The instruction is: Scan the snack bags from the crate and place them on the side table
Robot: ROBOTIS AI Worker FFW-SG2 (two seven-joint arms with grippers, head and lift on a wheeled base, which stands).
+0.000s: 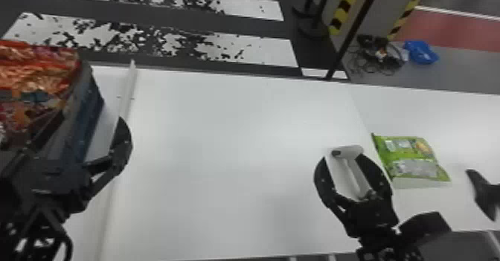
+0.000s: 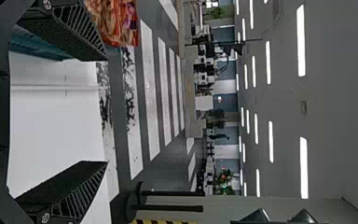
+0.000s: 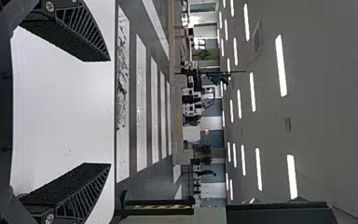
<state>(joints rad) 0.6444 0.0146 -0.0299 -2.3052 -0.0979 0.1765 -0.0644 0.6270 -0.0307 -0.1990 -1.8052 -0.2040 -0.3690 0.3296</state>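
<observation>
Orange-red snack bags (image 1: 35,70) rise above the blue-grey crate (image 1: 83,117) at the left in the head view, with the left gripper (image 1: 90,116) held over its near side, fingers spread. The right gripper (image 1: 341,157) has its fingers apart too, the pale scanner (image 1: 348,151) appearing between them; I can't tell whether they touch it. A green snack bag (image 1: 411,160) lies on the white surface at the right, likely the side table (image 1: 428,109). If the right arm swings outward low, it could knock that bag.

In the left wrist view the fingers stand open beside the crate, nothing between them. Lowered like this, one might jab the crate wall; pinching only slick film would probably let a bag slip or drag its neighbours.

The right wrist view shows open fingers over white tabletop (image 3: 65,107). Closing off-centre could roll the scanner aside or leave it aimed badly.
</observation>
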